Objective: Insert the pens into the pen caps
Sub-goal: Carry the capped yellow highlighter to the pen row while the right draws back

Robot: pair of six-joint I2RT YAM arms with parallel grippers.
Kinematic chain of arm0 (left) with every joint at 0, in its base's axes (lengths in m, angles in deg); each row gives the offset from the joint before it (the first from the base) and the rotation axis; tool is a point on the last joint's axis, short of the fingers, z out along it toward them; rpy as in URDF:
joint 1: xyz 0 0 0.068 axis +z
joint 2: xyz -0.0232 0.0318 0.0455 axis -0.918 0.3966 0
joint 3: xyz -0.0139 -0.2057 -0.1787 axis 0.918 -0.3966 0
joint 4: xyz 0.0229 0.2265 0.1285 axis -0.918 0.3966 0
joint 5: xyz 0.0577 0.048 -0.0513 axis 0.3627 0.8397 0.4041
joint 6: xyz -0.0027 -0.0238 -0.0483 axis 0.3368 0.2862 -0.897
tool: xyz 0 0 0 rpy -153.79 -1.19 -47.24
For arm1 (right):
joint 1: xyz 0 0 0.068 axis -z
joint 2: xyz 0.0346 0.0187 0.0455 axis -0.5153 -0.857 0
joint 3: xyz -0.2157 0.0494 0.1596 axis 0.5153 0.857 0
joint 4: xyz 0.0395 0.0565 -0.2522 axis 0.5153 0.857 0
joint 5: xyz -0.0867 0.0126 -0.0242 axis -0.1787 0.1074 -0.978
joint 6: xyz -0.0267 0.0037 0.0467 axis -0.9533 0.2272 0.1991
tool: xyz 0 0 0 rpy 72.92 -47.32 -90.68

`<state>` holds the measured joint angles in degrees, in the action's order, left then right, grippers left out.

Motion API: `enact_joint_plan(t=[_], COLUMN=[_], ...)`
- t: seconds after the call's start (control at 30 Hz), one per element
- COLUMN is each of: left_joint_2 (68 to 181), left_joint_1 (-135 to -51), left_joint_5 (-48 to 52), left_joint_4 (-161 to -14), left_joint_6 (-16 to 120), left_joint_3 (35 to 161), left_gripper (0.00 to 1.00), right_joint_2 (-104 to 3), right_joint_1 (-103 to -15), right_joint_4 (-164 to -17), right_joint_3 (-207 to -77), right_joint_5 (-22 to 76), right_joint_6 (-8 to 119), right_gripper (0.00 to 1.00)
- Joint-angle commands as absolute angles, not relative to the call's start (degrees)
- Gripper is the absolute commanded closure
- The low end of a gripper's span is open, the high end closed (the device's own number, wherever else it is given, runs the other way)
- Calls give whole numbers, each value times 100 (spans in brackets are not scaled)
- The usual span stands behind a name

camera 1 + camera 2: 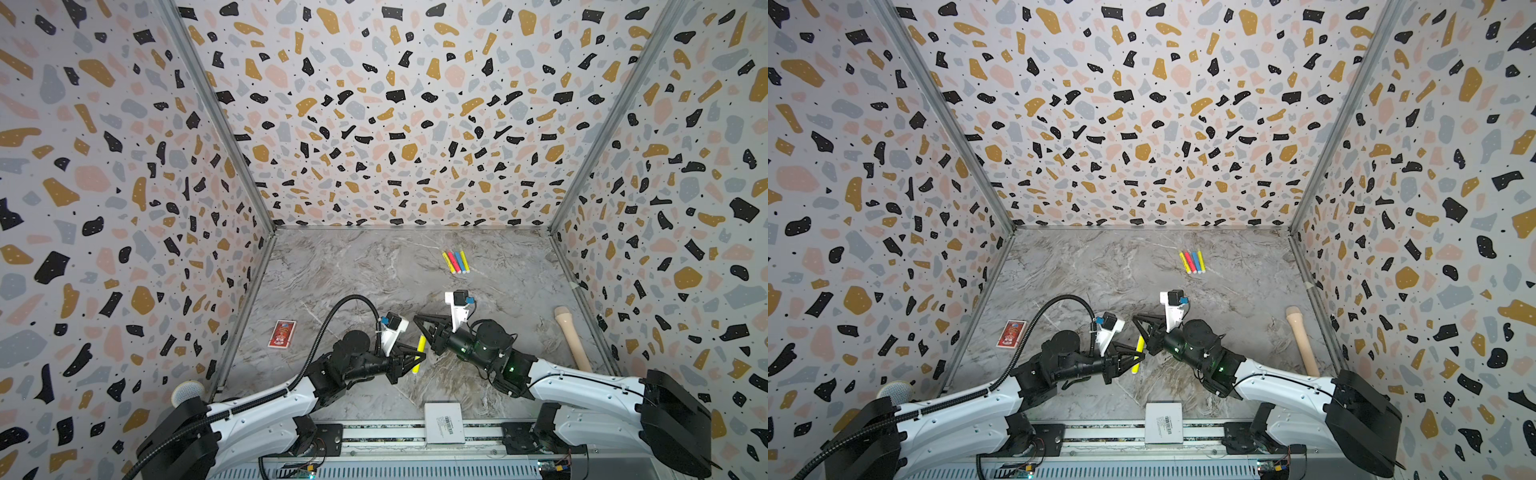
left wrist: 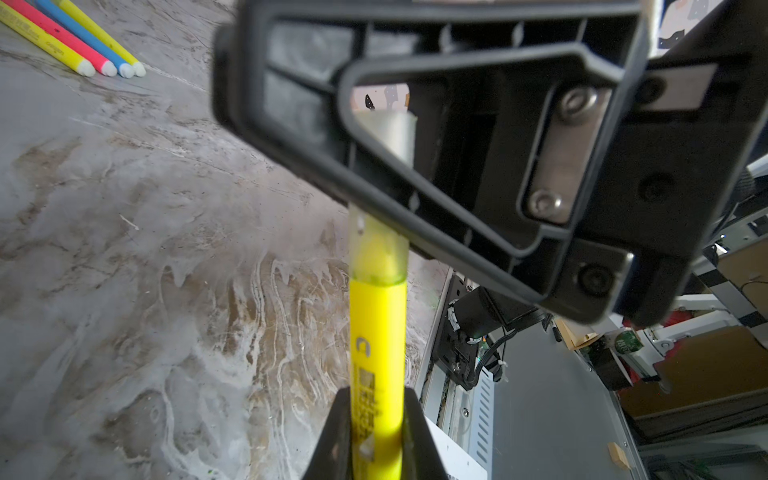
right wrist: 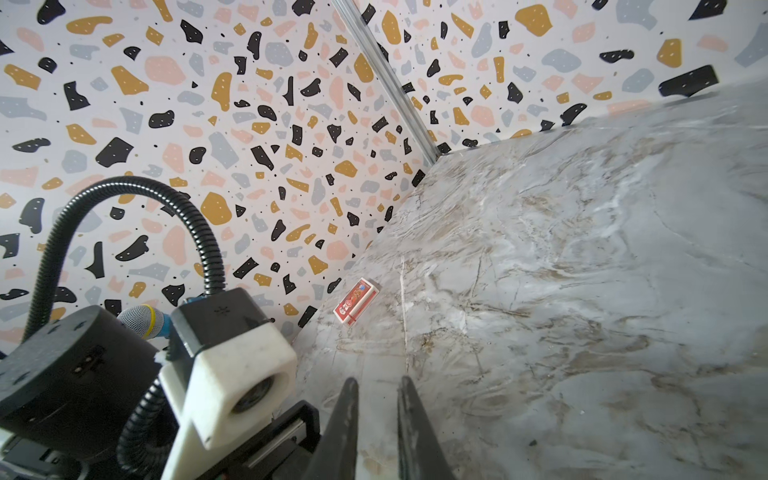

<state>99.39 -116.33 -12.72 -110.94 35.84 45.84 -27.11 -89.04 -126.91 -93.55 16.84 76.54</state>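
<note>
The left gripper (image 2: 376,415) pinches the yellow pen (image 2: 377,324) by its barrel above the marble table (image 1: 353,270). The pen's tip end sits inside a clear cap (image 2: 376,249) that runs behind a finger of the right gripper (image 3: 379,388); those fingers are drawn nearly together, but I cannot tell whether they nip the cap. An off-axis push could make the slim barrel pivot or slide in the left pinch, leaving the cap half seated, while the four other pens (image 1: 456,262) lie side by side well apart, toward the far wall.

The left hand (image 1: 420,356) is pointing toward 3 o'clock, the right hand (image 1: 417,319) toward 10 o'clock, both pinching closed, tips near each other.
</note>
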Motion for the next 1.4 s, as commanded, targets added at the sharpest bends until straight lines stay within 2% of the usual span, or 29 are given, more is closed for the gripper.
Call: enact_joint_plan(t=[0.0,0.03,0.1,0.17,0.23,0.4,0.57,0.77,1.23,1.37], left_joint_2=[10050,10200,10503,10800,11150,12349,14005,15374,17141,17381], left_joint_1=[-11133,-11133,-11134,-11128,-11102,-10812,-10204,-10008,-9801,-9801], left_joint_5=[235,219,277,477,636,913,749,928,1192,1255], left_joint_4=[-12492,-12256,-12067,-11991,-11768,-10967,-10401,-9927,-8518,-8418], left_joint_6=[3700,3848,3961,3975,4069,4313,4111,4076,3942,3813], left_joint_3=[5557,5575,5484,5442,5617,6686,8158,9581,11984,12239], left_gripper=[100,100,100,100,100,100,100,100,100,100], right_joint_2=[-2456,-2285,-1890,-1555,-1285,-787,-342,204,310,319], right_joint_1=[-9046,-8883,-8393,-7925,-7557,-7123,-7040,-6970,-6867,-6817], right_joint_4=[-10271,-10103,-9901,-9776,-9587,-8936,-8502,-8145,-8215,-8176], right_joint_3=[-9382,-9515,-9710,-9852,-9988,-10081,-9732,-9408,-9088,-9109], right_joint_5=[2505,2518,2675,2906,3063,2942,2555,2325,2437,2395], right_joint_6=[7004,6919,6789,6717,6644,6546,6726,6915,7065,7042], right_gripper=[96,88,66,49,44,41,41,41,40,40])
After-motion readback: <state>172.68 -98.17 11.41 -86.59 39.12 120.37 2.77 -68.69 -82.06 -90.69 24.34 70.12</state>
